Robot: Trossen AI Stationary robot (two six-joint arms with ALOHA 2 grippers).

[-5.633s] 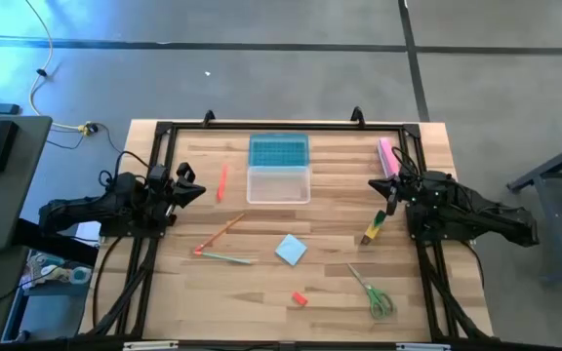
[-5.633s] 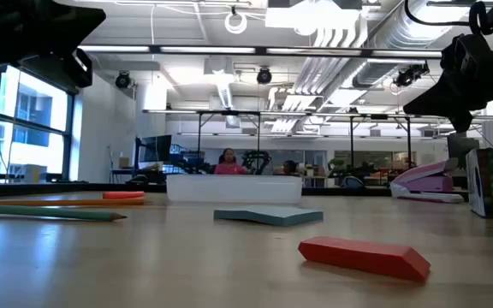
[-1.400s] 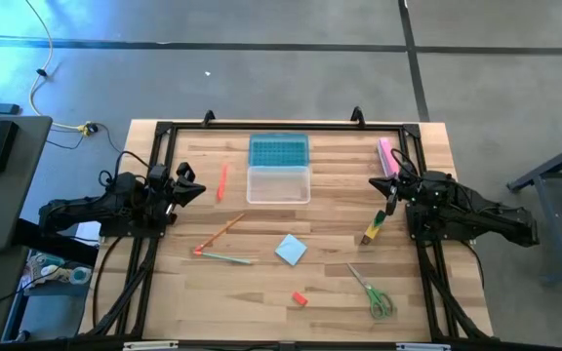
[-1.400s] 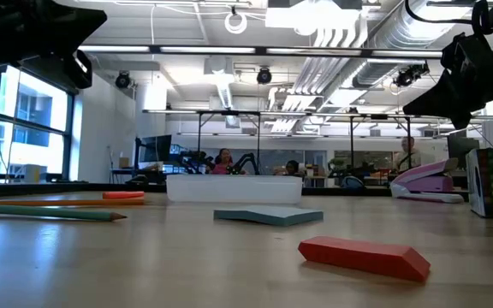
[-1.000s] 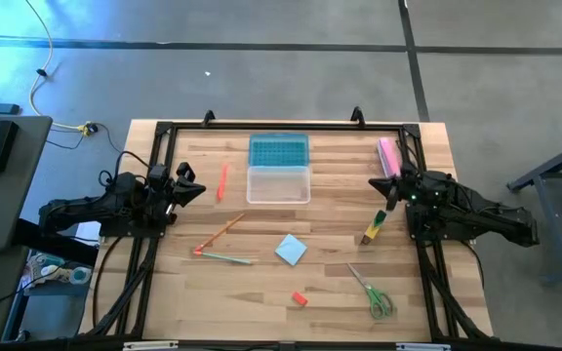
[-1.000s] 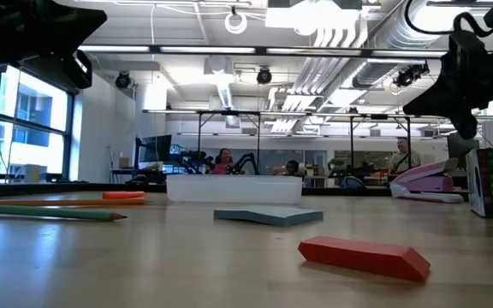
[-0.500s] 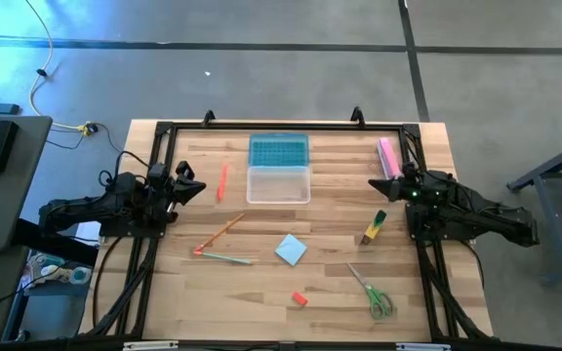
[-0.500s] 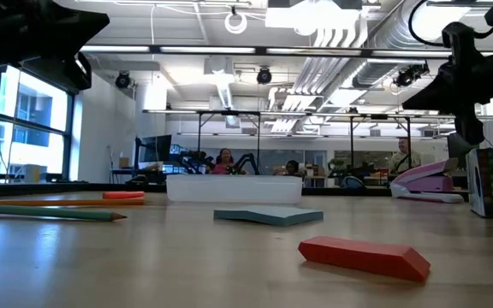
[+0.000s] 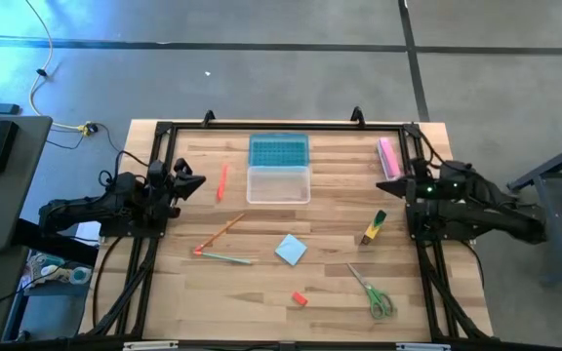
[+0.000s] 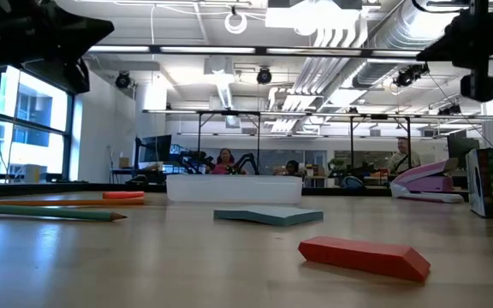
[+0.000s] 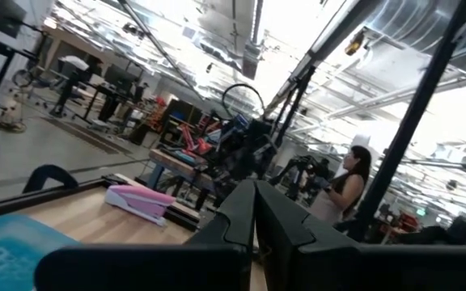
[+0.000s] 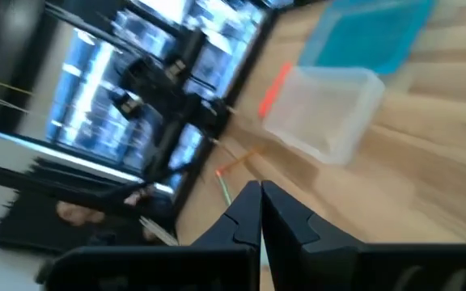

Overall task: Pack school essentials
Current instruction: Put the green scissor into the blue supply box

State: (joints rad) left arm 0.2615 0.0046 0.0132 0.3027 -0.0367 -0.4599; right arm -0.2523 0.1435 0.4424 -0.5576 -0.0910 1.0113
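Near the table's far edge, clear box (image 9: 279, 184), blue lid (image 9: 279, 150) beside it

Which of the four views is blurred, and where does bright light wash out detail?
Right wrist view: smeared throughout, the clear box and orange-red pen soft-edged. Left wrist view: ceiling lights blow out white behind the shut left pincer. High view: sharp, evenly lit table. Low view: red eraser crisp.

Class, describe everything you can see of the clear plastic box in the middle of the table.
The clear plastic box is a shallow, see-through rectangular container with rounded corners. It sits upright and open on the wooden table, toward the far edge, and looks empty. A blue lid lies flat along its far side, apparently touching it. The orange-red pen lies apart to its left. Neither gripper touches it.
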